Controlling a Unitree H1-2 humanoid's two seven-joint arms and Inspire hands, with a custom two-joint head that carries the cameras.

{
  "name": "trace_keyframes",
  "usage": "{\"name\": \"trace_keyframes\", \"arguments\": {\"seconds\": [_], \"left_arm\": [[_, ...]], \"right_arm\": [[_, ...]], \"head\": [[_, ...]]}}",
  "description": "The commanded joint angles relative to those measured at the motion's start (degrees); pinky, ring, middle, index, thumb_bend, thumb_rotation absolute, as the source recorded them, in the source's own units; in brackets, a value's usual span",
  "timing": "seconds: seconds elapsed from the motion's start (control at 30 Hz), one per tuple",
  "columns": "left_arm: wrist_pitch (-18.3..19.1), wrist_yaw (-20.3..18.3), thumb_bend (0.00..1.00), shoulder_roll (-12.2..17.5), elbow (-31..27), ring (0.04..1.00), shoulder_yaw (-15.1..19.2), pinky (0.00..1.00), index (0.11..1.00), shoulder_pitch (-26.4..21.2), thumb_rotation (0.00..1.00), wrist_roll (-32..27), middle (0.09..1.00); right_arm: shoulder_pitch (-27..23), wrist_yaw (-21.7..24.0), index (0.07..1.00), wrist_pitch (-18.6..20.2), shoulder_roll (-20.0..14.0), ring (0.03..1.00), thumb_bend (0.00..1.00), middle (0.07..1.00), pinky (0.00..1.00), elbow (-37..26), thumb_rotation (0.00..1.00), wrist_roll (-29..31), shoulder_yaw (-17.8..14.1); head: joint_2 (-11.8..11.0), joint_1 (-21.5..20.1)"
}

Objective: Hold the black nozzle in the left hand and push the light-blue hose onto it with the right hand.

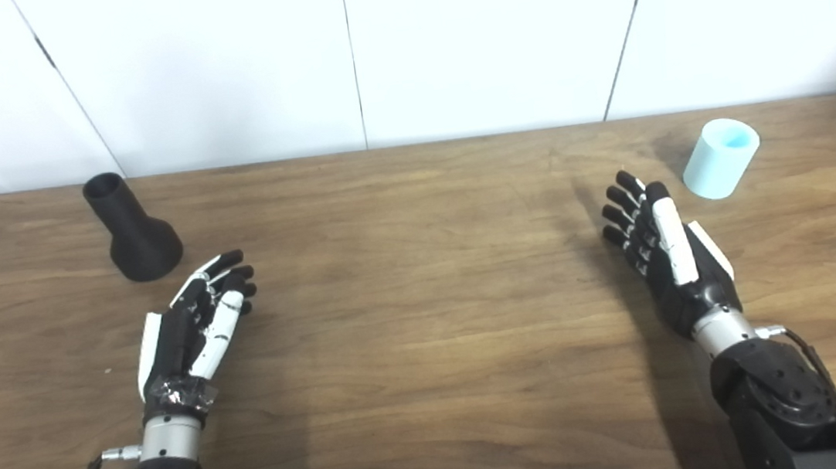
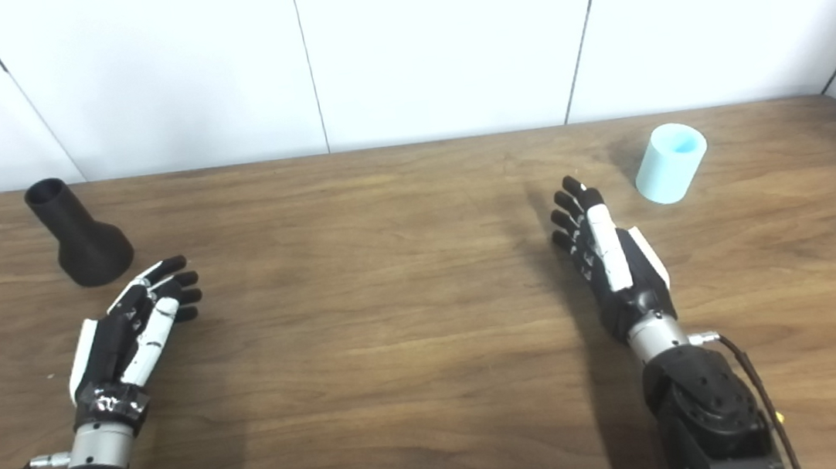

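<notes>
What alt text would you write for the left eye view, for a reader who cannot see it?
Two black-and-white robot hands, the left hand and the right hand, are open above a brown wooden table, holding nothing. A black flared plastic nozzle stands at the far left, just beyond the left hand, and a short light-blue hose piece stands at the far right, near the right hand.

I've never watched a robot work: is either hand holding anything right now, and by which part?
Nothing is held. The left hand and right hand are both open above the table; the black funnel-shaped nozzle and light-blue cylindrical hose piece stand untouched.
</notes>
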Motion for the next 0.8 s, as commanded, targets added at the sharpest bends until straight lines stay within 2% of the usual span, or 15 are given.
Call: {"name": "trace_keyframes", "arguments": {"seconds": [0.0, 0.2, 0.53, 0.63, 0.77], "left_arm": [[-1.71, -0.25, 0.40, 0.47, -1.28, 0.729, 0.03, 0.70, 0.798, -1.48, 0.59, -0.18, 0.759], [-2.13, -0.32, 0.39, 0.58, -1.25, 0.718, -0.01, 0.69, 0.798, -1.36, 0.59, -0.12, 0.751], [-2.00, -0.42, 0.39, 0.42, -1.38, 0.721, 0.11, 0.70, 0.799, -1.31, 0.59, -0.61, 0.751], [-2.27, -0.12, 0.38, 0.23, -1.21, 0.713, -0.07, 0.68, 0.794, -1.30, 0.58, -0.11, 0.746], [-2.09, 0.14, 0.36, -0.20, -1.17, 0.721, -0.80, 0.68, 0.791, -1.14, 0.58, 0.90, 0.755]], "right_arm": [[-0.77, 0.50, 0.959, -1.06, -0.35, 0.944, 0.46, 0.959, 0.87, -0.65, 1.00, 0.25, -0.07], [-0.49, 0.15, 0.938, -1.72, -0.26, 0.922, 0.49, 0.933, 0.80, -0.76, 1.00, -0.90, 0.03], [-0.45, 0.32, 0.921, -2.43, -0.22, 0.902, 0.50, 0.914, 0.78, -0.54, 1.00, -0.89, -0.04], [-0.35, 0.32, 0.918, -2.44, -0.30, 0.896, 0.50, 0.910, 0.77, -0.53, 1.00, -0.91, -0.10], [-0.31, 0.91, 0.926, -3.09, -0.59, 0.903, 0.48, 0.917, 0.80, 0.31, 1.00, 0.17, -0.77]], "head": [[0.01, 0.08], [0.20, 0.10], [-0.01, 0.43], [-0.77, 1.86], [-2.21, 6.31]]}}
